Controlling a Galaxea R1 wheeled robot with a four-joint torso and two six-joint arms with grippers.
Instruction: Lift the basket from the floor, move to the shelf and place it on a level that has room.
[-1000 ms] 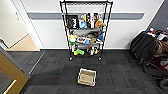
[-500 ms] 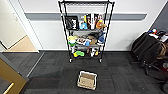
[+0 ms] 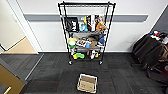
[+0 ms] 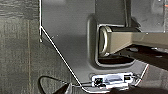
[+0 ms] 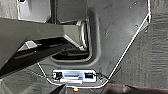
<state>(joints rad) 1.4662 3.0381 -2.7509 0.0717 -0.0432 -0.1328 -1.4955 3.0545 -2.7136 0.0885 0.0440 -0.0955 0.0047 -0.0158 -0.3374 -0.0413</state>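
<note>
Basket [image 3: 87,83] sat on the dark carpet floor [image 3: 50,72] at lower centre of the head view, lower in frame than 1.0 s earlier: the camera had advanced, not the basket. Lift not started. Shelf [image 3: 86,32] stood upper centre, its top level [image 3: 86,4] bare. Arm poses and pincer states: cannot tell.

Camera arrangement: one high forward-facing view, two downward-facing wrist views.

The head camera looks forward and down from well back at the tall black metal wire rack [image 3: 86,32] against the white wall, with the dark grey-black carpet-tile floor [image 3: 55,72] before it. Both wrist cameras sit close over the robot's own grey plate, sharing that same carpet [image 4: 17,55] [image 5: 150,57] at its edges.
</note>
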